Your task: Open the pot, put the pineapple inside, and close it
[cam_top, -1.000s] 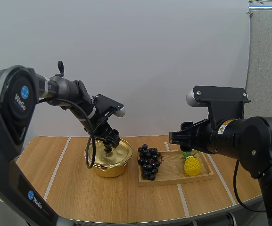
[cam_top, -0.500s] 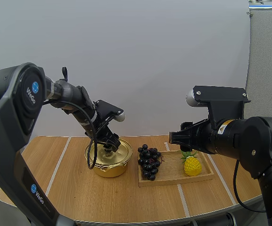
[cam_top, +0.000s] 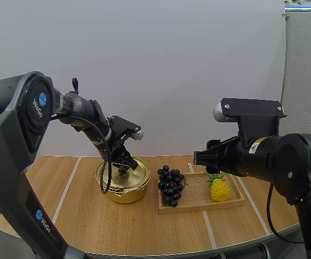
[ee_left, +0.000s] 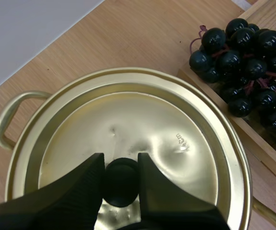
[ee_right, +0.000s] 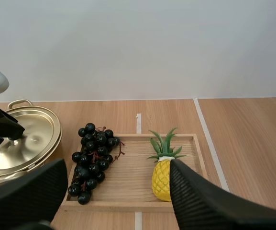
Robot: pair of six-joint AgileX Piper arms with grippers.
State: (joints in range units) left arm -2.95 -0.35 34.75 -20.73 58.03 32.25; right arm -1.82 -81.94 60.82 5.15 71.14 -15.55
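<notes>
Left wrist view: left pincer (ee_left: 121, 163) pinches lid knob (ee_left: 121, 184); opening step, lift clear of pot (ee_left: 6, 115) next. Right pincer (ee_right: 118, 165) spread.

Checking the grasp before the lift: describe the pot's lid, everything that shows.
The lid is a round disc of shiny gold metal with a stepped rim and a black knob at its centre. The left gripper pinches that knob. The lid is resting on the gold pot.
</notes>
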